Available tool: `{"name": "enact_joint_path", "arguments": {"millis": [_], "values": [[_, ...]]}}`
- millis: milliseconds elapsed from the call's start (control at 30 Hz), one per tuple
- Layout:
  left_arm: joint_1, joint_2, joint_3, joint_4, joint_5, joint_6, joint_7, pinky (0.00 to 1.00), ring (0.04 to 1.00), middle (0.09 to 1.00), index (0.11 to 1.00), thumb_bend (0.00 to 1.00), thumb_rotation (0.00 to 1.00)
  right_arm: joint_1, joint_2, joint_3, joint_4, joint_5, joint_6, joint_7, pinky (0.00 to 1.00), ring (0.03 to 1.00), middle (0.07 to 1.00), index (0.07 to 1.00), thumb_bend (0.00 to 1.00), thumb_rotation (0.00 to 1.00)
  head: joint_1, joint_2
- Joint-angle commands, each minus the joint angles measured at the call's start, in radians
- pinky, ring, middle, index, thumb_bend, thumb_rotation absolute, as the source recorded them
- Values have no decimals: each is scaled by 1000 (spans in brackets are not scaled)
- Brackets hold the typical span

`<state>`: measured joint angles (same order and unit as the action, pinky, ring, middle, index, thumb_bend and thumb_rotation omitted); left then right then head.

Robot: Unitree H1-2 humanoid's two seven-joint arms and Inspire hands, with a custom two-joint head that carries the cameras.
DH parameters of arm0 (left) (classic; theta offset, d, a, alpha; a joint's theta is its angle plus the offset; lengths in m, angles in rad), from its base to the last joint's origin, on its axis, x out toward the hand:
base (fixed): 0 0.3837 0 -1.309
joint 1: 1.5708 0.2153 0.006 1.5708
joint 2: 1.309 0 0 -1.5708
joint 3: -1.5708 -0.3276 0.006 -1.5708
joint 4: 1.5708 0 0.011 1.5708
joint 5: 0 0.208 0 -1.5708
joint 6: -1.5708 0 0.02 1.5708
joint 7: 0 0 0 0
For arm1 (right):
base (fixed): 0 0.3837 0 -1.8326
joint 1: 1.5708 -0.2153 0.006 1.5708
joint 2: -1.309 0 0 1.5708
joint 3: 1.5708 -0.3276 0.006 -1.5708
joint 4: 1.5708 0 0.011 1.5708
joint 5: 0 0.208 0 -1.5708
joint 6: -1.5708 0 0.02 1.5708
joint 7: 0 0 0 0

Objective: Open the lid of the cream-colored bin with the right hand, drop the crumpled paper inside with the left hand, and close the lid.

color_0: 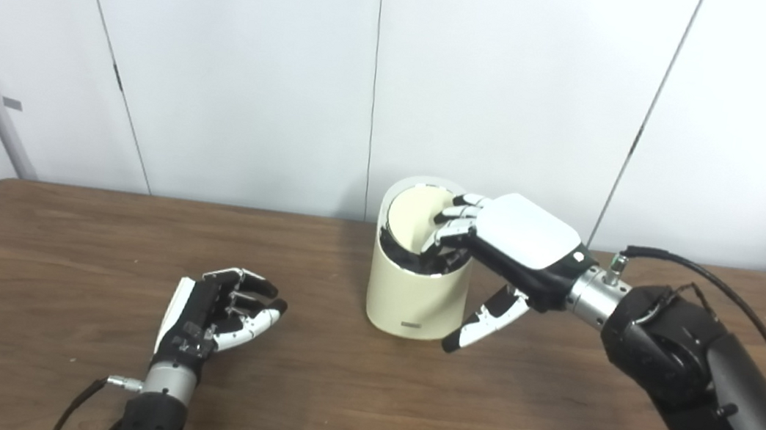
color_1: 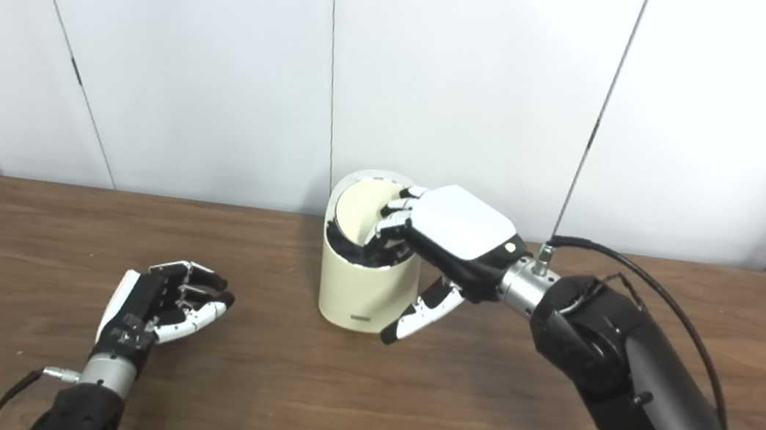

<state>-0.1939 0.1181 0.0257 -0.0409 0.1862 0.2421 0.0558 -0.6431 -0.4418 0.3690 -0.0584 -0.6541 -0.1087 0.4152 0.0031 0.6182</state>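
Centrally on the brown wood-grain table [color_0: 54, 238] stands the cream-colored cylindrical bin [color_0: 415, 293], upright, close to the table's far edge and in front of the white panelled wall [color_0: 240, 63]. Its round cream lid [color_0: 413, 220] is tilted up toward the back, exposing a dark gap along the front of the rim.

Right hand [color_0: 508, 250], white-backed with black palm, reaches in from the right over the bin's top. Its fingers [color_0: 455, 221] are curled close together, tips at the lid's right edge and into the dark opening; whether they actually grip the lid cannot be made out. The thumb [color_0: 483, 323] hangs down apart from the fingers, just beside the bin's right wall.

Left hand [color_0: 217, 319] is held just above the table, well apart from the bin, to its left and nearer the viewer. Palm faces up and inward, fingers [color_0: 247, 293] loosely curled and slightly separated. Nothing can be made out inside the palm.

Crumpled paper: not visible on the table; the bin's interior is too dark to tell.
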Motion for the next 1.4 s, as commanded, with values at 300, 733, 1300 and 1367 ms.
{"name": "enact_joint_path", "arguments": {"millis": [300, 733, 1300, 1367], "values": [[-26, -3, 3, -27, -2, -19, 4, 436, 559, 638, 498, 500, 61, 43, 84, -72, 36, 192, 379, 136, 839, 900, 775, 684, 699, 543, 3, 6], [-28, -3, 2, -31, 3, -17, 5, 446, 569, 645, 498, 500, 63, 51, 79, -62, 45, 233, 396, 105, 804, 843, 726, 672, 683, 507, 7, 10], [-37, -1, 0, -9, 4, -33, 7, 439, 559, 640, 498, 500, 60, 3, 91, -177, -43, 352, 314, 9, 789, 814, 770, 781, 679, 444, 3, 1], [-37, 0, -1, -5, 3, -39, 5, 436, 557, 638, 498, 499, 60, -13, 102, -208, -53, 366, 301, -23, 831, 837, 787, 803, 688, 421, 2, 0]]}}
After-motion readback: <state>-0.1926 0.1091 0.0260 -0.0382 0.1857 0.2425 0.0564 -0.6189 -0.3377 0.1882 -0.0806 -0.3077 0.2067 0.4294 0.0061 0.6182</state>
